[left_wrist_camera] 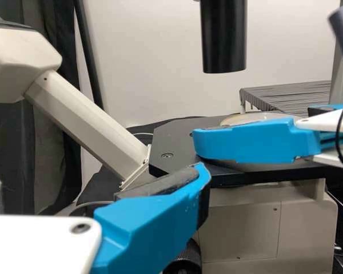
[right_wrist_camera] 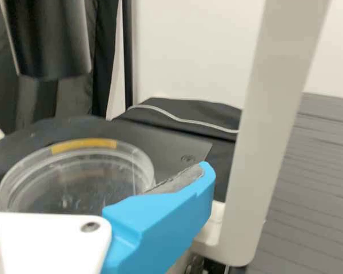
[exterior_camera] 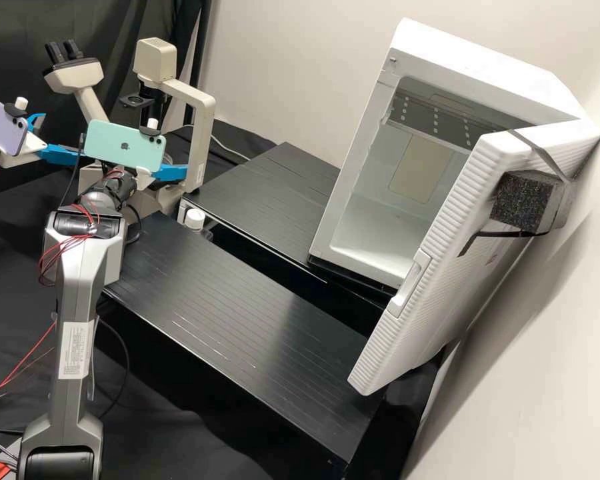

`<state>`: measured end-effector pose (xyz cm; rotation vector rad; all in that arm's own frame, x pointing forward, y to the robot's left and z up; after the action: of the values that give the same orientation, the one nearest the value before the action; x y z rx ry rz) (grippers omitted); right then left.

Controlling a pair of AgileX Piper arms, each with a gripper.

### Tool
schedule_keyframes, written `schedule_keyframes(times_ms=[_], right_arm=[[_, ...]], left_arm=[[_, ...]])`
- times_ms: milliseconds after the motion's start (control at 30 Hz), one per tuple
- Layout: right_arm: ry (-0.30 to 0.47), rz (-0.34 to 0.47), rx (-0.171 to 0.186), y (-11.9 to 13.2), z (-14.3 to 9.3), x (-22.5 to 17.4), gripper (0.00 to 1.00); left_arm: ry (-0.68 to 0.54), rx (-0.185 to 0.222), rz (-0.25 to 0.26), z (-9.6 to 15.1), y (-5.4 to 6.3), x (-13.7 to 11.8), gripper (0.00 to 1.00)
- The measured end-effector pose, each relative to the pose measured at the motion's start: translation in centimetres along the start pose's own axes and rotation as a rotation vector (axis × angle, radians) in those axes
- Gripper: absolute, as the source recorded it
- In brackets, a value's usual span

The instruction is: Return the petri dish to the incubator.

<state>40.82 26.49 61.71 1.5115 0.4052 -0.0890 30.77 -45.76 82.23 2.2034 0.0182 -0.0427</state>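
Observation:
In the high view the left gripper [exterior_camera: 61, 137], under the purple phone, is open and stands left of the microscope [exterior_camera: 197, 133]. The right gripper [exterior_camera: 173, 173], below the teal phone, is at the microscope stage. Seen in the right wrist view, the clear petri dish [right_wrist_camera: 74, 177] with a yellow strip lies level beside the right gripper [right_wrist_camera: 166, 211]. From the left wrist view, the dish [left_wrist_camera: 257, 118] is over the black stage, partly behind the right gripper [left_wrist_camera: 246, 140]; the left gripper [left_wrist_camera: 160, 211] is nearer the camera, apart from the dish. At the back right, the white incubator [exterior_camera: 350, 180] stands open.
The incubator door [exterior_camera: 447, 247] swings out over the black bench [exterior_camera: 247, 307]. A grey perforated shelf [exterior_camera: 433, 120] is high inside the incubator. A small white-capped bottle [exterior_camera: 195, 219] stands near the microscope base. The dark lens tube [left_wrist_camera: 223, 37] hangs above the stage.

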Motion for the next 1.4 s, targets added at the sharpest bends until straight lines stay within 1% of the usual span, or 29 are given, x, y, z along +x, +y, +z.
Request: schedule_keyframes(times_ms=[267, 400, 533, 600, 667, 867, 933, 967, 1133, 1200, 1267, 1333, 1400], right_arm=[[-0.008, -0.001, 0.009, -0.1, 0.2, 0.1, 1.0], [-0.009, 0.007, 0.008, -0.4, -0.1, 0.0, 1.0], [-0.007, 0.033, -0.024, -0.6, -0.5, -0.3, 1.0], [-0.001, 0.06, -0.053, -0.6, -0.8, -0.4, 1.0], [-0.001, 0.09, -0.069, -0.8, -0.7, -0.4, 1.0], [0.0, 0.091, -0.076, -1.3, -0.8, -0.4, 1.0], [0.0, 0.091, -0.068, -1.3, -0.8, -0.4, 1.0], [0.001, 0.091, -0.056, -1.3, -0.8, -0.4, 1.0], [0.002, 0.08, 0.042, -1.5, -0.6, -0.5, 1.0], [0.001, 0.062, 0.09, -1.6, -0.6, -0.4, 1.0], [0.011, 0.056, 0.12, -1.7, -0.7, -0.4, 1.0], [0.015, 0.055, 0.138, -1.7, -0.7, -0.4, 1.0], [0.012, 0.051, 0.149, -1.8, -0.6, -0.5, 1.0]], left_arm=[[0.0, 0.0, 0.0, 0.0, 0.0, 0.0, 1.0], [0.0, 0.0, 0.0, 0.0, 0.0, 0.0, 1.0], [0.0, 0.0, 0.0, 0.0, 0.0, 0.0, 1.0], [0.0, 0.0, 0.0, 0.0, 0.0, 0.0, 1.0], [0.0, 0.0, 0.0, 0.0, 0.0, 0.0, 1.0], [0.0, 0.0, 0.0, 0.0, 0.0, 0.0, 1.0], [0.0, 0.0, 0.0, 0.0, 0.0, 0.0, 1.0], [0.0, 0.0, 0.0, 0.0, 0.0, 0.0, 1.0], [0.0, 0.0, 0.0, 0.0, 0.0, 0.0, 1.0], [0.0, 0.0, 0.0, 0.0, 0.0, 0.0, 1.0], [0.0, 0.0, 0.0, 0.0, 0.0, 0.0, 1.0], [0.0, 0.0, 0.0, 0.0, 0.0, 0.0, 1.0], [0.0, 0.0, 0.0, 0.0, 0.0, 0.0, 1.0]])
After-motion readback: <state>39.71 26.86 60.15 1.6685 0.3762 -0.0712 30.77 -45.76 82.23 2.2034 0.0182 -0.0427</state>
